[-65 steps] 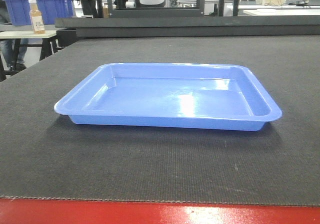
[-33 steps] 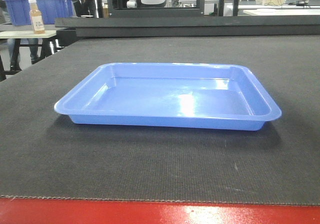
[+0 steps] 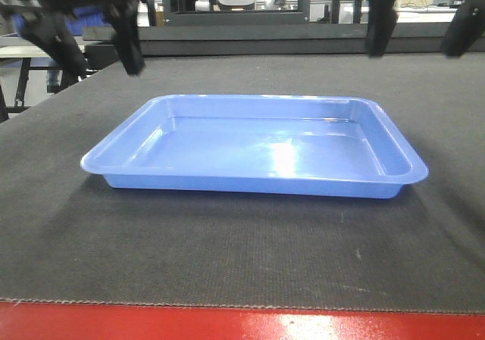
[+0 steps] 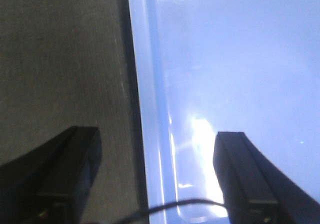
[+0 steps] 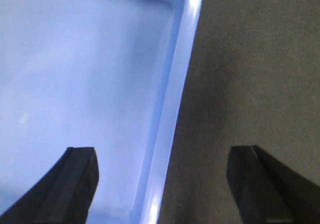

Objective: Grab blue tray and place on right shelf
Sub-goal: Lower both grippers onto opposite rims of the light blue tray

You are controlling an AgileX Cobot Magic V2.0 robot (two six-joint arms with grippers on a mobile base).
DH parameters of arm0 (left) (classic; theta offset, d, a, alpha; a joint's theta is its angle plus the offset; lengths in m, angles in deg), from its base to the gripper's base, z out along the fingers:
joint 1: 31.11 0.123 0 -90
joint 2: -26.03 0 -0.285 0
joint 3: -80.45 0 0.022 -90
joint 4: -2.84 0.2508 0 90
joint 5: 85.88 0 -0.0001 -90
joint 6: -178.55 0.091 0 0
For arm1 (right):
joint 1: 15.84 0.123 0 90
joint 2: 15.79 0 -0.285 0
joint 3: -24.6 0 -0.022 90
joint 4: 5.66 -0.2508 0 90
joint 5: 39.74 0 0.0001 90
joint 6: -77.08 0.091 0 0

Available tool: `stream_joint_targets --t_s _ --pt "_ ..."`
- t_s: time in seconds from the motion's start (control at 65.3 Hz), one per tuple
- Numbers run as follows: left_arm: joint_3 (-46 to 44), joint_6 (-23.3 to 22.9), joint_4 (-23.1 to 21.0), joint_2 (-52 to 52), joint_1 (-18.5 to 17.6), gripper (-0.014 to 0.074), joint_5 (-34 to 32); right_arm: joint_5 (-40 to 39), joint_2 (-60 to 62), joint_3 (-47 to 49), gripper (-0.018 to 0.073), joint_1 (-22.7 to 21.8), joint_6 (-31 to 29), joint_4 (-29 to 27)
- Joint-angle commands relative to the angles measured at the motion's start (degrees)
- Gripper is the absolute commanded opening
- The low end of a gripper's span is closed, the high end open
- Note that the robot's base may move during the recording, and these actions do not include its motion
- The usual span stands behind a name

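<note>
Front-facing view: your left tool (image 3: 104, 66) and right tool (image 3: 417, 48) hover over the two sides of the blue tray (image 3: 254, 147). This is the approach step, with nothing gripped yet.

The tray lies flat and empty in the middle of the desk (image 3: 227, 257), well back from its red near edge. Your left tool hangs above the tray's left rim and your right tool above its right rim, both toward the far end and both seemingly clear of the plastic. Each wrist view shows the jaws released and spread wide. The flared rim runs between them, with one finger over the tray floor and the other over the mat. By my judgement, you next need to lower both arms evenly until each rim sits between the fingers, then close both together. The glossy lip may slip or tilt if one side bites first. The right shelf is not in view.
</note>
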Motion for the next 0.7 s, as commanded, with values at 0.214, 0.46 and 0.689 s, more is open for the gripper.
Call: stream_joint_targets --t_s 0.214,0.46,0.689 --pt "-7.9 -1.1 -0.2 6.1 -0.4 0.0382 -0.3 -2.6 -7.1 3.7 0.0622 0.0 0.5 1.2" --pt "-7.9 -3.0 -0.4 9.0 -0.4 0.0382 -0.5 -4.7 -11.2 3.7 0.0622 0.0 2.6 1.2" --pt "-7.9 -3.0 -1.2 10.6 -0.4 0.0381 0.2 -4.0 -13.1 3.7 0.0562 0.0 2.6 1.1"
